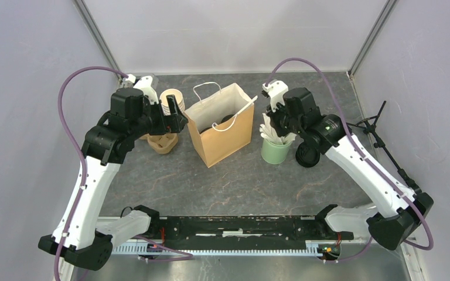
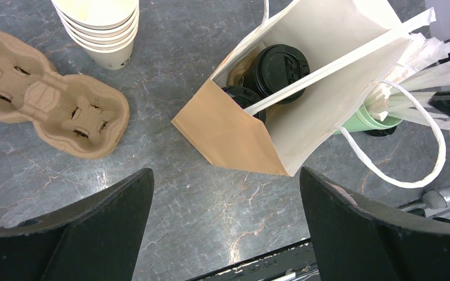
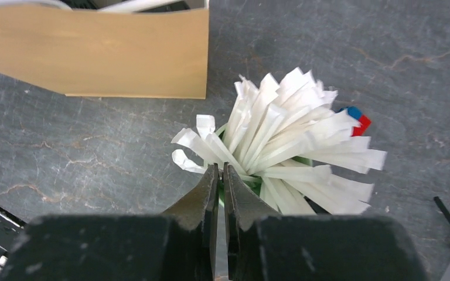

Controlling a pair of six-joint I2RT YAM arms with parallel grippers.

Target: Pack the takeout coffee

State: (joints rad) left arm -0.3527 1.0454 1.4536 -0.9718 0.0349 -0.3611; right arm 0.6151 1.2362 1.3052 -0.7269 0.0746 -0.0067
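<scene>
The brown paper bag (image 1: 220, 134) stands open mid-table. In the left wrist view two black-lidded coffee cups (image 2: 281, 70) (image 2: 243, 96) sit inside the bag (image 2: 234, 134), and a white stick (image 2: 340, 61) lies across its mouth. My left gripper (image 2: 225, 172) is open and empty, above the table just left of the bag (image 1: 179, 120). My right gripper (image 3: 220, 167) is shut, its tips among the white sticks (image 3: 287, 140) in the green cup (image 1: 275, 151), right of the bag. I cannot tell whether a stick is pinched.
A stack of lidless cream cups (image 2: 102, 26) and a brown pulp cup carrier (image 2: 47, 105) lie left of the bag. A black round object (image 1: 307, 157) sits right of the green cup. A black stand (image 1: 381, 126) is at the right wall.
</scene>
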